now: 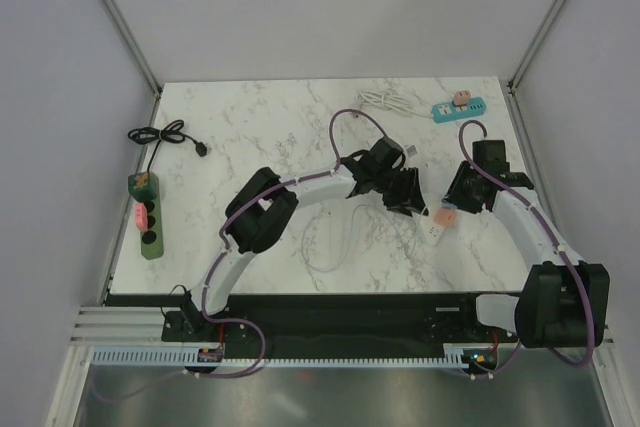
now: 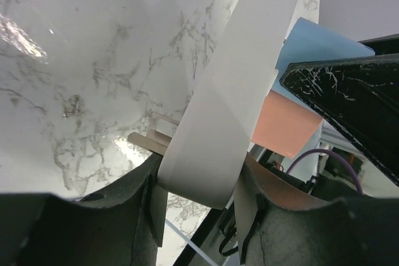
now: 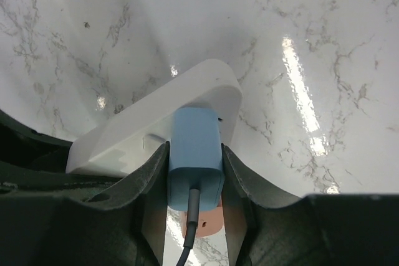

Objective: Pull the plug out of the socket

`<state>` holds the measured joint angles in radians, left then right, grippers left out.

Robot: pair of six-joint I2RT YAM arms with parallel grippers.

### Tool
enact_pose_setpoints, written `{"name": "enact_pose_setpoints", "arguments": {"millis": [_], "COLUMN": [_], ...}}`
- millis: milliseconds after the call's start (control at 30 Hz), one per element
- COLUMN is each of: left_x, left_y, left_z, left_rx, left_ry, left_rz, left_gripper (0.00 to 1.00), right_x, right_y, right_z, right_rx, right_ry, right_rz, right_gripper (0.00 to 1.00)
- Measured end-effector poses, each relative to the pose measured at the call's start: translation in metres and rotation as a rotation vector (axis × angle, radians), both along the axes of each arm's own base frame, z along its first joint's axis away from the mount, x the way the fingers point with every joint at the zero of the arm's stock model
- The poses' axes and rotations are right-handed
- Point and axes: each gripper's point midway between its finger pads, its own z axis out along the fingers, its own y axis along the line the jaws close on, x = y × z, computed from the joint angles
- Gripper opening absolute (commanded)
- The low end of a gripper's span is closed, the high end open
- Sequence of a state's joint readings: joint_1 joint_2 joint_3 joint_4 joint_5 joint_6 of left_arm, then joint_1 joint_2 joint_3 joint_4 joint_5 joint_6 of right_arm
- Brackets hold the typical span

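Note:
The white socket block (image 2: 230, 104) is held above the marble between my left gripper's (image 2: 202, 200) jaws, which are shut on its lower end; two metal prongs (image 2: 149, 141) stick out of its side. A blue plug (image 3: 195, 147) with a dark cable (image 3: 192, 228) sits against the socket's (image 3: 156, 129) face. My right gripper (image 3: 195, 172) is shut on that plug from both sides. An orange piece (image 3: 209, 216) shows just under the plug. In the top view both grippers meet at the right part of the table over the socket (image 1: 437, 228).
A teal power strip (image 1: 458, 107) with a pink plug and a white coiled cable (image 1: 385, 99) lie at the back right. A green power strip (image 1: 147, 215) and a black cable (image 1: 165, 135) lie at the left edge.

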<state>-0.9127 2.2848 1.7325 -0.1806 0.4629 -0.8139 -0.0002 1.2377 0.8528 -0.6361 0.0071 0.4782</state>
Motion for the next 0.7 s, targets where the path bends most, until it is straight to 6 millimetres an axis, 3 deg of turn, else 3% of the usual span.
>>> {"name": "enact_pose_setpoints", "arguments": {"millis": [233, 300, 467, 700], "left_x": [0.007, 0.012, 0.018, 0.018], "left_y": [0.012, 0.014, 0.012, 0.012], "left_z": [-0.003, -0.011, -0.011, -0.011], "left_rx": [-0.014, -0.002, -0.019, -0.015], "left_ry": [0.064, 0.076, 0.088, 0.084], "left_rz": [-0.052, -0.053, -0.065, -0.066], "left_gripper": [0.02, 0.02, 0.02, 0.02], "right_x": [-0.002, -0.005, -0.018, -0.020], "right_y": [0.010, 0.018, 0.035, 0.024], "right_z": [0.010, 0.013, 0.010, 0.020], "right_rx": [0.044, 0.081, 0.213, 0.178], "right_ry": [-0.029, -0.035, -0.007, -0.004], "right_rz": [0.055, 0.093, 0.137, 0.098], "right_gripper": [0.00, 0.00, 0.00, 0.00]}}
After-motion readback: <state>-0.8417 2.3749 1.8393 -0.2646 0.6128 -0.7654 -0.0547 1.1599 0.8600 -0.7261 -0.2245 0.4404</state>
